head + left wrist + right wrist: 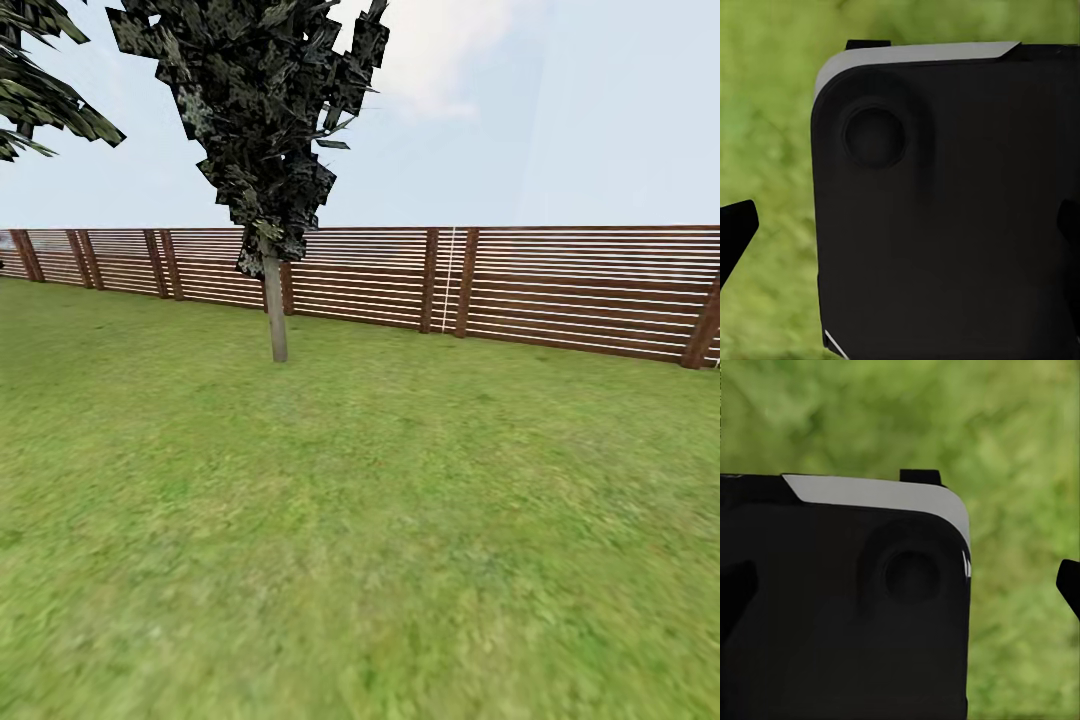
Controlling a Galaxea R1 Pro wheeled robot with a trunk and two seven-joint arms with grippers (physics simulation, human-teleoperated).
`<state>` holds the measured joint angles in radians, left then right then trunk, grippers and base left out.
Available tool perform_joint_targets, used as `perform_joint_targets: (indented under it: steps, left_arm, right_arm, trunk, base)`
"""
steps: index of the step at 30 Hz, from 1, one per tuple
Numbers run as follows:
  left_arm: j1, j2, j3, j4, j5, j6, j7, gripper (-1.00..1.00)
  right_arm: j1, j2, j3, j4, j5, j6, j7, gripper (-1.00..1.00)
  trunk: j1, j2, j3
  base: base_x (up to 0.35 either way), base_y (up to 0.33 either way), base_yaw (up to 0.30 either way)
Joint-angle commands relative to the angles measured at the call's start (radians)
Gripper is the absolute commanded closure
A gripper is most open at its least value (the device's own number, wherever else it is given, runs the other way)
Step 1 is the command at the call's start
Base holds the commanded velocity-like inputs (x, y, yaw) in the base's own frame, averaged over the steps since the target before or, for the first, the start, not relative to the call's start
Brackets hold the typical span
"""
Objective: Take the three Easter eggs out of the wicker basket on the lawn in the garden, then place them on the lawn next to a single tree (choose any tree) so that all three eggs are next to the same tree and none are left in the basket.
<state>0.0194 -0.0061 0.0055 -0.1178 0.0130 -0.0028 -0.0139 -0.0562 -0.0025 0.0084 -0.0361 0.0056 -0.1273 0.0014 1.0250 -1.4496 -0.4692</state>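
Note:
The lawn (360, 520) of the garden spreads out in front of me as mottled green grass. The Easter eggs and the wicker basket are out of view. In the left wrist view my left gripper (900, 232) hangs over grass, its dark fingertips (736, 232) far apart at opposite edges with nothing between them. In the right wrist view my right gripper (900, 592) stands open the same way, one fingertip (1069, 585) showing against the grass. A black panel of my own body (945, 210) sits behind each gripper.
A thin-trunked, dark-leaved sapling (275, 310) stands ahead to the left, near the fence. The brown slatted fence (520, 285) closes off the far side of the grass. Palm fronds (45, 105) reach in at the upper left.

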Motion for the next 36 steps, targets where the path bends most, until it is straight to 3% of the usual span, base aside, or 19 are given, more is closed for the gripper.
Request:
perform_joint_targets:
  steps: [1,22,36]
  left_arm:
    - [0.001,0.0,0.001,-0.002,0.002,0.0,-0.001,-1.0]
    - [0.001,0.001,0.004,-0.002,0.004,-0.002,0.003,-1.0]
    - [0.001,0.001,0.004,-0.002,0.004,-0.002,0.003,-1.0]
  right_arm:
    - [-0.001,0.0,0.001,0.001,0.001,-0.003,0.0,-1.0]
    - [-0.001,0.002,0.0,0.003,0.001,-0.011,-0.001,-1.0]
    - [-0.001,0.004,0.001,0.004,0.001,-0.011,-0.007,-1.0]
  trunk:
    - [0.0,0.0,-0.001]
    - [0.0,0.0,-0.001]
    - [0.0,0.0,-0.018]
  base:
    - [0.0,0.0,0.0]
    - [0.0,0.0,0.003]
    - [0.0,0.0,0.157]
